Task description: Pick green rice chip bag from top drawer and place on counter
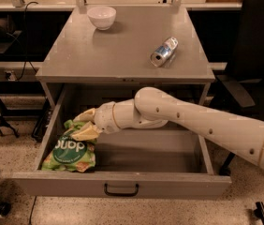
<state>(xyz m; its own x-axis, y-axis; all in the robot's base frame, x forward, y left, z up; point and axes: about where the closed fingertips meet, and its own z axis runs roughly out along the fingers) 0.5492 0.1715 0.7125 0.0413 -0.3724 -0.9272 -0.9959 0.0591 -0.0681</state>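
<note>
The green rice chip bag (70,149) lies in the left front part of the open top drawer (122,182), with its dark green round patch facing up. My gripper (82,124) reaches into the drawer from the right and sits at the bag's upper edge. Its two pale fingers (87,133) are closed around the crinkled top of the bag. The bag's lower part still rests on the drawer floor. The counter (122,46) is the flat grey top above the drawer.
A white bowl (101,17) stands at the counter's back left. A silver-blue can (164,51) lies on its side at the right. A black chair (258,55) stands to the right of the cabinet. Cables and stands are on the floor at the left.
</note>
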